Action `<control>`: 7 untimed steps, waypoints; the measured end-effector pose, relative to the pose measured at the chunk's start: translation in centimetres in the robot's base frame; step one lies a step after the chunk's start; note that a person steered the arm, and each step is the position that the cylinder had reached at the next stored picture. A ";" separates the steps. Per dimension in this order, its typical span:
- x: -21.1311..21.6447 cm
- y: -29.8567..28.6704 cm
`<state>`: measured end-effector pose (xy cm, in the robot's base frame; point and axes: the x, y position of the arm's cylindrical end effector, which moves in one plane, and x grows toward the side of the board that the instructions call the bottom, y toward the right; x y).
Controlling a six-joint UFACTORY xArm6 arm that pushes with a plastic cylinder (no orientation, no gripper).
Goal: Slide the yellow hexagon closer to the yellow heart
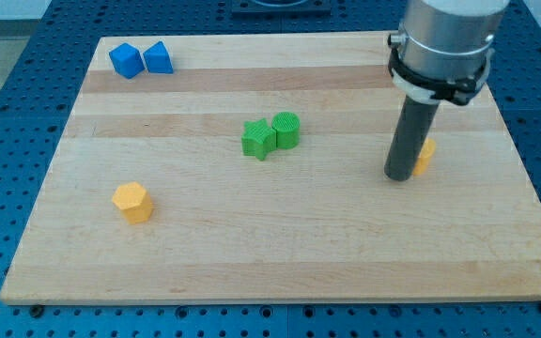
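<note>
The yellow hexagon lies on the wooden board at the view's lower left. The yellow heart lies at the view's right and is mostly hidden behind my rod. My tip rests on the board right against the heart's left side, far to the right of the hexagon.
A green star and a green cylinder touch each other near the board's middle. Two blue blocks sit side by side at the view's top left. The board's edge runs along the view's bottom.
</note>
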<state>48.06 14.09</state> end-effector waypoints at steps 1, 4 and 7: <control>0.4 1.9; -2.9 4.1; 4.7 -9.8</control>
<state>52.76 4.31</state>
